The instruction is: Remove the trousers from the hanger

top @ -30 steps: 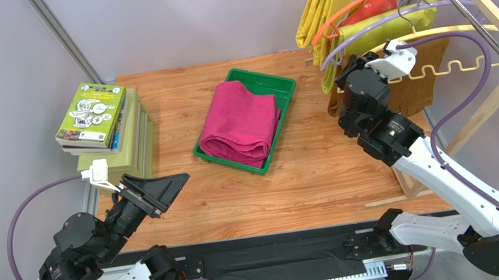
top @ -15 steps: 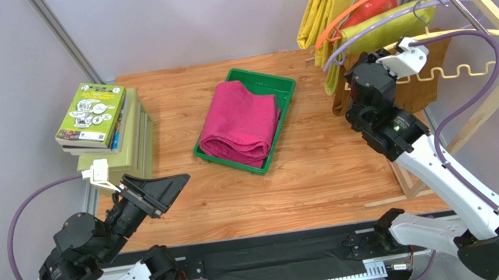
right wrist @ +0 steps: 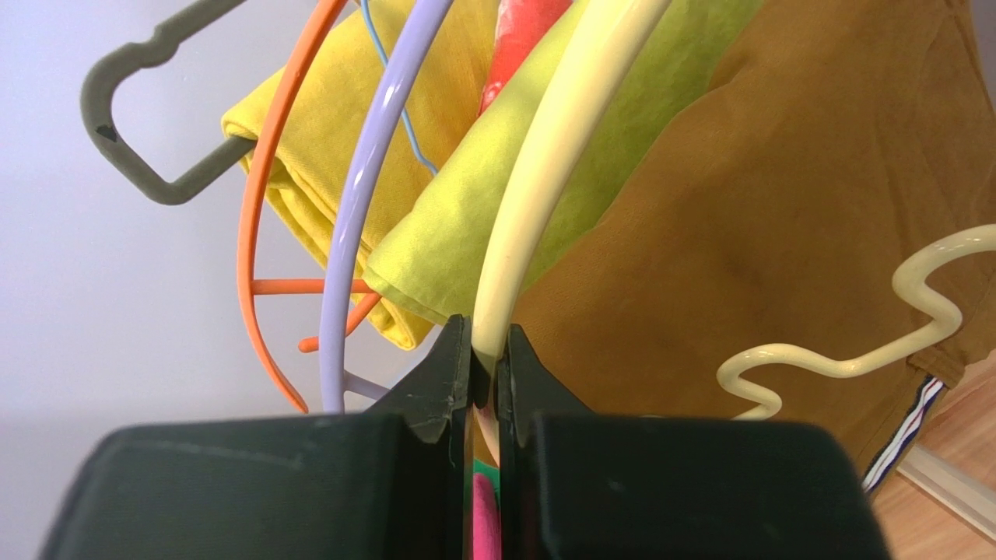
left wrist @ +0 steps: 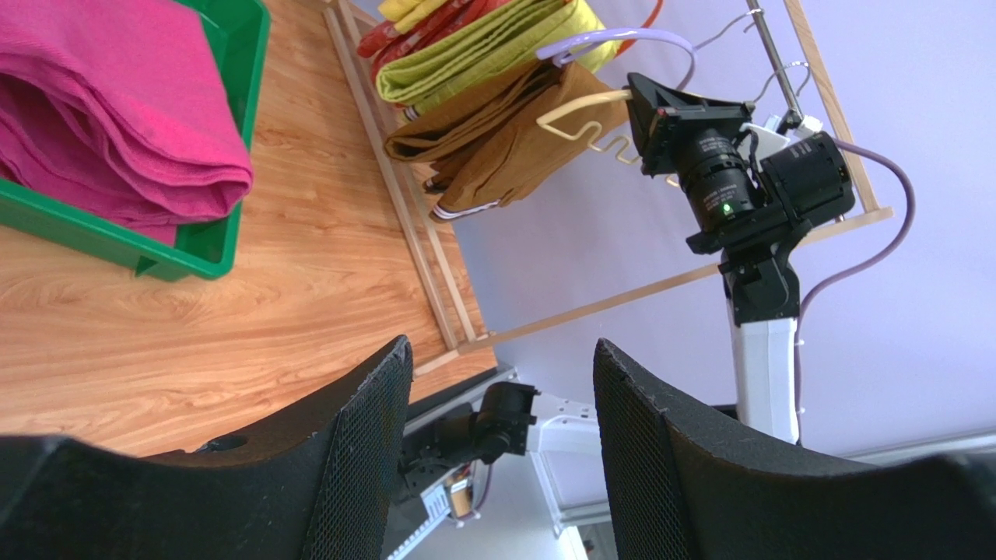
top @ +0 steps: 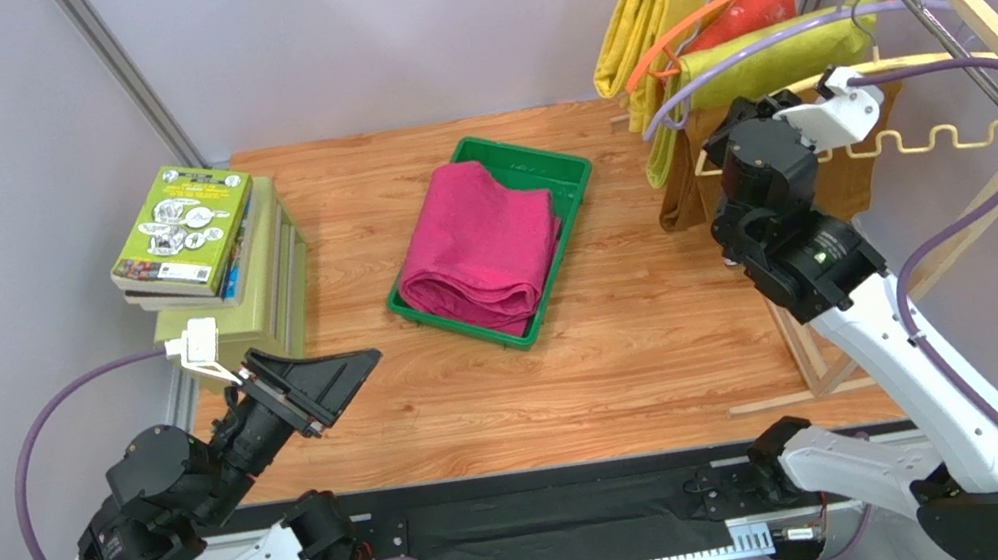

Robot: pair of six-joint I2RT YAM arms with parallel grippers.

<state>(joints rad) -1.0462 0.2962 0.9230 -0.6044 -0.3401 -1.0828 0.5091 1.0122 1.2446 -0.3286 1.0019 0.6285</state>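
Observation:
The magenta trousers [top: 477, 246] lie folded in the green tray [top: 567, 177] at the table's middle; they also show in the left wrist view [left wrist: 105, 105]. The cream hanger [top: 926, 134] is bare and sits by the wooden rack, in front of a brown garment. My right gripper [top: 728, 138] is shut on the hanger's curved arm [right wrist: 550, 175], pinching it between the jaws [right wrist: 485, 350]. My left gripper [top: 349, 366] is open and empty above the table's front left, its fingers [left wrist: 374, 432] apart.
A wooden rack [top: 979, 17] at the right carries yellow and olive garments, a brown garment [top: 839, 181], an orange hanger [top: 720, 15] and a lilac hanger [top: 757, 52]. A stack of books [top: 203, 246] stands at the left.
My right gripper has moved right and a little back toward the rack, carrying the cream hanger with it. The left arm has not moved.

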